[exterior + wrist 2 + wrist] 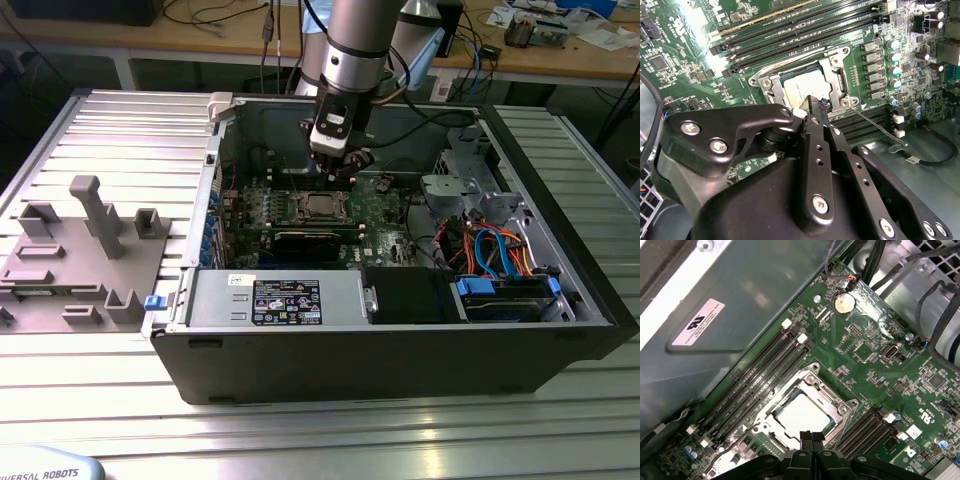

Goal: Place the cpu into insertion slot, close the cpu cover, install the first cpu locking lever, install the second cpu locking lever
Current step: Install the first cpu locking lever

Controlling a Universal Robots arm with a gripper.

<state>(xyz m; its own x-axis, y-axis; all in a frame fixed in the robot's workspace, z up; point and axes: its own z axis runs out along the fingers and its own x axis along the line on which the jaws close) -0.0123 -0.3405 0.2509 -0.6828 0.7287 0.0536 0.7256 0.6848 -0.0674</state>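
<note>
1. The cpu (320,207) lies flat in its socket on the green motherboard (385,195), at the centre of the exterior view, inside the open computer case (400,370).
2. The cpu cover (834,62) lies folded down around the cpu. The chip's silvery top shows through the cover's square opening in both wrist views.
3. My gripper (816,102) hangs just above the socket. Its fingertips are pressed together and I grip nothing.
4. A thin metal lever (872,122) slants outward from one socket corner, across the board.
</note>
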